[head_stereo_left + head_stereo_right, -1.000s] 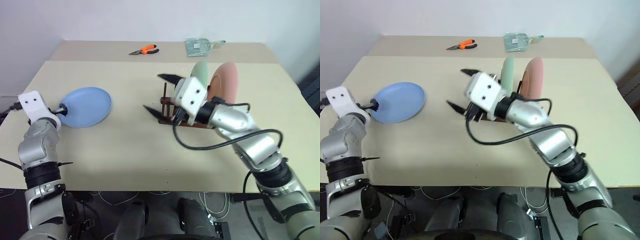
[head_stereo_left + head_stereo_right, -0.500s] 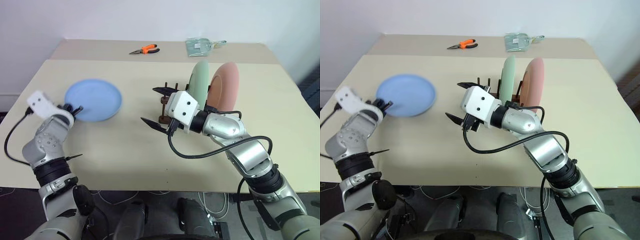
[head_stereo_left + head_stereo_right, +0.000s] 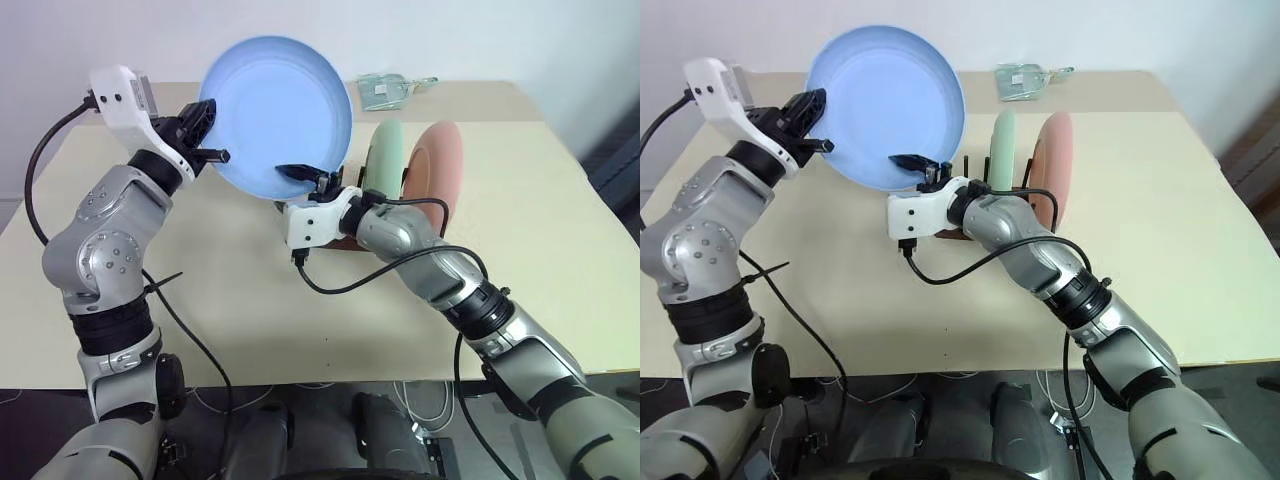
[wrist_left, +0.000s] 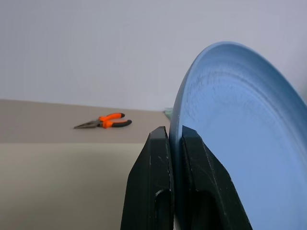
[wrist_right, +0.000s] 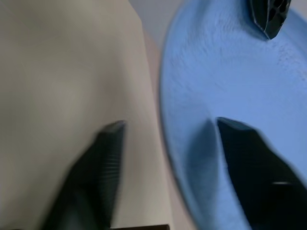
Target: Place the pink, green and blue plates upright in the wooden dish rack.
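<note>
The blue plate (image 3: 275, 110) hangs upright in the air over the table, its hollow face toward me. My left gripper (image 3: 207, 135) is shut on its left rim, both fingers pinching the edge (image 4: 175, 139). My right gripper (image 3: 920, 170) is at the plate's lower rim, open, with its fingers (image 5: 103, 158) either side of the edge and a gap on one side. The green plate (image 3: 383, 155) and the pink plate (image 3: 440, 170) stand upright in the wooden dish rack (image 3: 967, 168), whose base is mostly hidden behind my right arm.
Orange pliers (image 4: 103, 122) lie far back on the table (image 3: 520, 250). A clear packet (image 3: 390, 88) lies at the back edge behind the rack. A black cable loops from my right wrist over the table in front of the rack.
My left gripper closed on the blue plate, lifted it off the table up and to the right, and tilted it upright. My right gripper rolled, moved to the plate's lower rim, and its fingers narrowed.
</note>
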You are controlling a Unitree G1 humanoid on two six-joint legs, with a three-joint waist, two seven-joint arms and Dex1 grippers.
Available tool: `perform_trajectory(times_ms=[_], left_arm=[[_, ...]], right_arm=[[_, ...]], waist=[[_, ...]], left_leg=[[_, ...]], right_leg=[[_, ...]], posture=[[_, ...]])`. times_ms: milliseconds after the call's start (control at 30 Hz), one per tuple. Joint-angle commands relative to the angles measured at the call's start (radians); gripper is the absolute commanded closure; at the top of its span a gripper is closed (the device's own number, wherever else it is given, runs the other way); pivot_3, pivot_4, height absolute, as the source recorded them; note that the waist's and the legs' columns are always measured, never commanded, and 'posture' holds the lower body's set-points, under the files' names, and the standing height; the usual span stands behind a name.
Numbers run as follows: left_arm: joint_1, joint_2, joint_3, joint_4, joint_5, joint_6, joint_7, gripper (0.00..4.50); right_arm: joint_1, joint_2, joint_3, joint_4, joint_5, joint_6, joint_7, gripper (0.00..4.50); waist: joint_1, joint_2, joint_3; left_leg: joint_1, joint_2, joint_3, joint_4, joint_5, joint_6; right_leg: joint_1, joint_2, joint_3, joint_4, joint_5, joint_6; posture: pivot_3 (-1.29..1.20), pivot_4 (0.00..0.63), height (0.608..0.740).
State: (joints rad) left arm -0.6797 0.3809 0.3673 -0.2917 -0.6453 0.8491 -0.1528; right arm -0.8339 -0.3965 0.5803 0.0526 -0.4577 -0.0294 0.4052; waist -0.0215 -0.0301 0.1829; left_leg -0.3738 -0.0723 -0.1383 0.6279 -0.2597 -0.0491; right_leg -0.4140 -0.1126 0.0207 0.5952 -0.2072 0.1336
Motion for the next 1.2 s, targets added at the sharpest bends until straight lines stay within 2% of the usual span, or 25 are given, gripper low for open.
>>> perform_trajectory(times_ms=[33,67,100,133,300,367,467,533,633,767,867,1067,1200], left_arm=[[0.009,0.017,0.013,-0.044,-0.025,-0.003,-0.005,4.50],[0.008,0.011,0.025,-0.038,-0.034,-0.011,-0.001,4.50],[0.001,0.000,0.041,-0.032,-0.045,-0.021,0.007,3.77],[-0.015,-0.015,0.061,-0.023,-0.055,-0.037,0.023,3.45],[-0.158,-0.068,0.207,0.083,-0.049,-0.213,0.177,0.96],[-0.202,-0.044,0.256,0.147,0.005,-0.322,0.232,0.96],[-0.163,0.037,0.226,0.214,0.136,-0.441,0.217,0.96],[-0.074,0.087,0.141,0.220,0.203,-0.496,0.115,0.96],[0.122,0.144,-0.051,0.203,0.306,-0.573,-0.085,0.96],[0.309,0.134,-0.182,0.113,0.258,-0.550,-0.270,0.96],[0.417,0.172,-0.295,0.029,0.256,-0.516,-0.403,0.96],[0.498,0.234,-0.394,-0.062,0.236,-0.456,-0.555,0.96],[0.495,0.216,-0.407,-0.065,0.236,-0.430,-0.555,0.96]], right_arm=[[-0.023,0.025,-0.035,-0.014,-0.022,-0.050,-0.008,3.42],[-0.016,0.032,-0.040,-0.022,-0.017,-0.057,-0.004,3.93],[-0.007,0.041,-0.044,-0.032,-0.012,-0.064,0.000,4.45],[0.004,0.051,-0.049,-0.045,-0.005,-0.067,0.001,4.50],[0.074,0.146,-0.108,-0.130,0.096,-0.009,0.018,4.50],[0.107,0.195,-0.154,-0.190,0.167,0.053,0.029,4.50],[0.156,0.274,-0.250,-0.307,0.323,0.180,0.048,4.50],[0.184,0.325,-0.326,-0.398,0.471,0.299,0.061,4.50],[0.205,0.400,-0.447,-0.520,0.683,0.526,0.027,4.50],[0.199,0.488,-0.596,-0.634,0.923,0.791,-0.092,4.50],[0.187,0.567,-0.715,-0.670,1.075,0.943,-0.248,4.50],[0.161,0.590,-0.816,-0.671,1.266,1.057,-0.459,4.50],[0.141,0.585,-0.838,-0.649,1.389,1.080,-0.563,4.50]], waist=[[0.002,0.000,0.000],[0.002,0.000,0.000],[0.003,0.000,0.000],[0.003,0.000,0.000],[0.009,-0.001,0.000],[0.004,-0.001,0.000],[-0.001,0.000,0.000],[0.003,0.000,0.000],[0.013,0.000,0.000],[0.011,0.001,0.000],[0.005,0.002,0.001],[0.001,0.008,0.000],[0.002,0.008,0.000]], left_leg=[[0.000,0.000,0.000,0.000,0.000,0.000],[0.000,0.000,0.000,0.000,0.000,0.000],[0.000,0.000,0.000,0.000,0.000,0.000],[0.000,0.000,-0.001,0.000,0.000,0.000],[0.000,0.000,-0.002,0.001,0.000,0.000],[0.000,0.000,-0.002,0.001,0.000,0.000],[0.001,0.000,-0.001,-0.002,0.001,-0.001],[0.001,0.000,-0.001,-0.002,0.001,-0.002],[0.001,0.000,-0.002,-0.001,0.001,-0.001],[0.000,0.000,-0.003,0.000,0.000,0.000],[-0.001,0.001,-0.003,-0.002,0.000,0.000],[0.000,0.002,-0.001,-0.007,0.001,-0.001],[-0.001,0.002,-0.001,-0.007,0.001,0.000]], right_leg=[[0.000,0.000,0.000,0.000,0.000,0.000],[0.000,0.000,0.000,0.000,0.000,0.000],[0.000,0.000,0.000,0.000,0.000,0.000],[0.000,0.000,0.000,0.000,0.000,0.000],[0.001,0.000,-0.001,0.000,0.000,0.000],[0.001,0.000,-0.001,0.000,0.000,0.000],[0.000,0.001,0.001,0.000,0.000,0.000],[0.000,0.001,0.001,0.001,0.000,0.000],[0.000,0.001,0.001,0.001,0.000,-0.001],[0.001,0.001,0.000,0.000,0.001,-0.002],[-0.003,0.001,0.001,0.001,0.001,-0.003],[-0.007,0.002,0.002,0.001,0.000,-0.008],[-0.006,0.002,0.002,0.001,-0.001,-0.008]], posture=[[0.00,0.150,0.740],[0.00,0.150,0.740],[0.00,0.150,0.740],[0.00,0.150,0.740],[0.00,0.150,0.740],[0.00,0.150,0.740],[0.00,0.150,0.740],[0.00,0.150,0.740],[0.00,0.150,0.740],[0.00,0.150,0.740],[0.00,0.150,0.740],[0.00,0.150,0.740],[0.00,0.150,0.740]])
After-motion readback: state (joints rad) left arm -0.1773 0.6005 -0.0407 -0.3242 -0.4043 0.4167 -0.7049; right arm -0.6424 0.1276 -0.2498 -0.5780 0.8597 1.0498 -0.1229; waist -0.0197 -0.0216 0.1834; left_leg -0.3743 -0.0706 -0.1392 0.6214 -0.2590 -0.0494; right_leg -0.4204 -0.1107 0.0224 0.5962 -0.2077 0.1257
